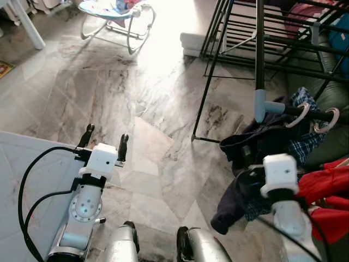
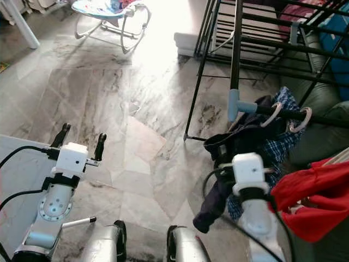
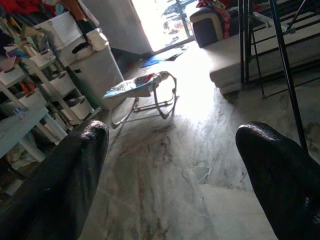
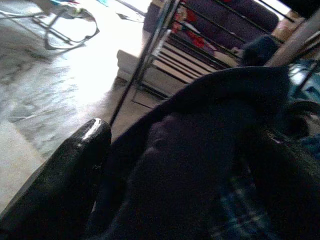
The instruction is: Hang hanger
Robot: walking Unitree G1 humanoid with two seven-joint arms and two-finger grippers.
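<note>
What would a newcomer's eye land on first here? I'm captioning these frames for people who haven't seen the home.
Most likely the dark navy garment over a blue plaid shirt, hanging from hanger hooks on the black drying rack's rail at the right, with the right gripper among the fabric. A red garment glows at the far right. Beyond, sun glare washes the marble floor before a baby bouncer, while the left gripper hovers open, holding nothing.

Both head eyes look down from above over the marble floor (image 1: 163, 109). Each wrist camera sits low, facing forward; all share the baby bouncer (image 3: 142, 90) and drying rack (image 2: 245, 33).
</note>
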